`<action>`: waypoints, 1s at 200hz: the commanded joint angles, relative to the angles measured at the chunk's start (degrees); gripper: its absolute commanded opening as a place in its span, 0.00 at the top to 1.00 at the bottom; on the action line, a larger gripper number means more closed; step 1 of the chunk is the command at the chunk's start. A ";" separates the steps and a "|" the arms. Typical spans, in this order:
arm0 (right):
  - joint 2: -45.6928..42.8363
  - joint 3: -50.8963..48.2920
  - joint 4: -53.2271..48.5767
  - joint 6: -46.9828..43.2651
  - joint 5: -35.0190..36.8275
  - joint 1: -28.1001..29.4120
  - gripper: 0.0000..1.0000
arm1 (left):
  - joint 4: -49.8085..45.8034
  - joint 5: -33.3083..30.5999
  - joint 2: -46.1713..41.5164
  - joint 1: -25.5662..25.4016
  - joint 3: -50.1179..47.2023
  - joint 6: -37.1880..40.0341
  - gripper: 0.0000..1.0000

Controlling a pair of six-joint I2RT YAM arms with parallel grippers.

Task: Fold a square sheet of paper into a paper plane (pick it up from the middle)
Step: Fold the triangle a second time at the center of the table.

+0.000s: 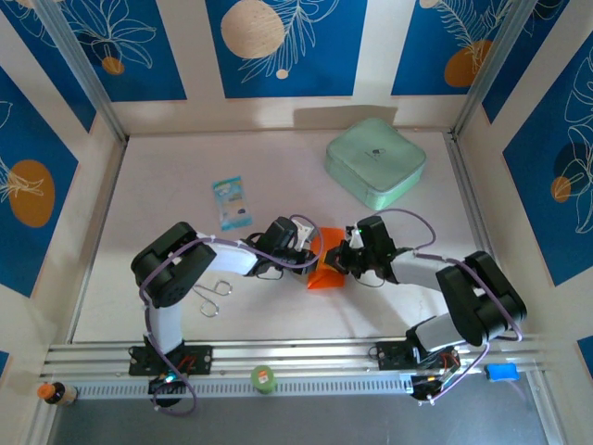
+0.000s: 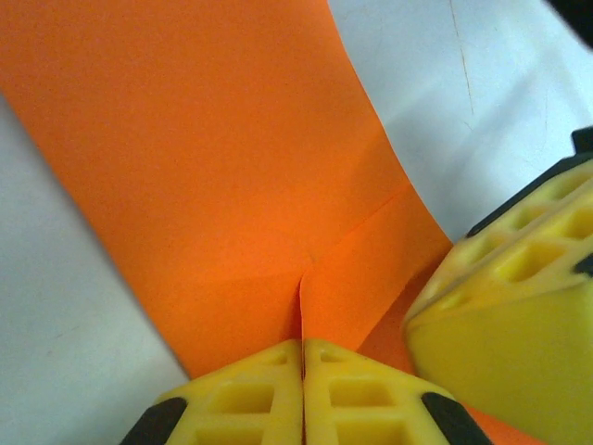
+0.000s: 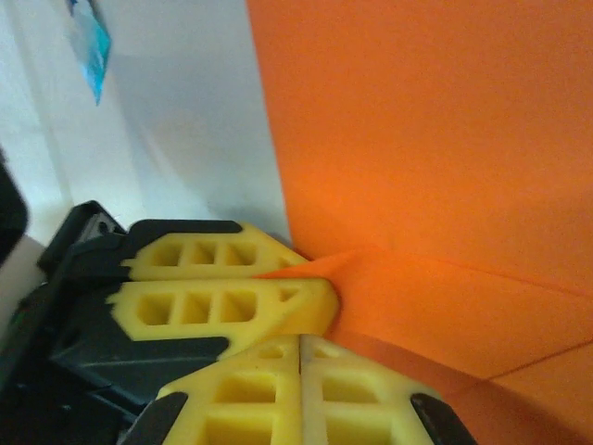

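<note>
Left fingers [image 2: 243, 400] pinching paper, right fingers [image 3: 243, 400] shut over it

Bright, even light falls from above on the white table [image 1: 157, 185] in the overhead view. Shadows are soft, the clearest a pale one on the back wall behind the mint-green box [image 1: 375, 162]. The metal posts [image 1: 79, 65] lean outward toward the upper corners. In both wrist views the orange sheet [image 2: 213, 167] looks saturated and slightly soft. The yellow fingers [image 2: 250, 399] at the bottom edge blur, and the blue packet [image 3: 90, 42] at upper left is out of focus.
</note>
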 commanded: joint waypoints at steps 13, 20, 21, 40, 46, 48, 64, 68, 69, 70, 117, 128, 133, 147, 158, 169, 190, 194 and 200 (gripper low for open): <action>1.47 -2.47 2.90 1.52 0.84 0.73 1.00 | -3.17 0.26 2.11 0.22 -0.23 0.38 0.91; 1.79 -3.15 4.02 1.76 1.12 0.64 1.00 | -3.18 0.28 2.21 0.25 -0.16 0.33 0.91; 1.82 -3.23 4.12 1.77 1.18 0.64 1.00 | -3.17 0.28 2.21 0.24 -0.15 0.35 0.91; 2.86 -3.65 4.67 1.42 1.15 -0.21 1.00 | -3.25 0.45 2.30 0.26 -0.01 0.38 0.90; 3.11 -3.72 4.67 1.19 1.20 -0.48 1.00 | -3.18 0.45 2.30 0.22 -0.04 0.43 0.91; 3.22 -3.73 4.67 1.11 1.23 -0.55 1.00 | -3.17 0.45 2.30 0.16 -0.05 0.39 0.91; 4.08 -4.29 4.93 0.67 0.95 -1.17 1.00 | -3.16 0.44 2.36 0.23 0.03 0.38 0.90; 4.21 -4.42 4.94 0.60 1.04 -1.26 1.00 | -3.16 0.45 2.31 0.20 0.01 0.39 0.91; 4.26 -4.47 4.94 0.53 1.05 -1.28 1.00 | -3.16 0.45 2.30 0.25 0.02 0.38 0.90; 4.33 -4.50 4.98 0.50 1.06 -1.29 1.00 | -3.16 0.45 2.30 0.24 -0.02 0.34 0.90; 3.83 -5.09 4.66 -0.16 0.17 -1.74 1.00 | -2.81 0.27 1.88 0.16 0.07 0.08 0.90; 2.56 -4.68 4.84 -0.03 -0.49 -1.74 1.00 | -3.22 0.36 1.90 0.26 0.21 0.20 0.90; 1.96 -4.41 4.71 0.01 -0.80 -1.73 1.00 | -3.37 0.36 1.94 0.22 0.21 0.28 0.90; 0.54 -3.33 4.03 -0.20 -1.29 -1.74 1.00 | -3.16 0.28 1.80 0.26 -0.08 0.23 0.90; 0.15 -2.47 3.34 -0.62 -1.23 -1.79 1.00 | -3.16 0.28 1.91 0.23 -0.17 0.29 0.90; 0.64 -1.84 3.17 -0.84 -1.22 -1.87 1.00 | -3.21 0.35 1.87 0.20 -0.01 0.32 0.90; 3.12 -1.21 3.75 -0.95 -1.22 -2.09 1.00 | -3.16 0.36 1.93 0.20 0.03 0.21 0.90; 3.64 -1.26 4.24 -0.85 -1.35 -2.09 1.00 | -3.16 0.36 1.97 0.21 0.11 0.21 0.90; 4.35 -1.46 4.84 -0.70 -1.19 -2.07 1.00 | -3.25 0.36 1.90 0.27 0.04 0.29 0.90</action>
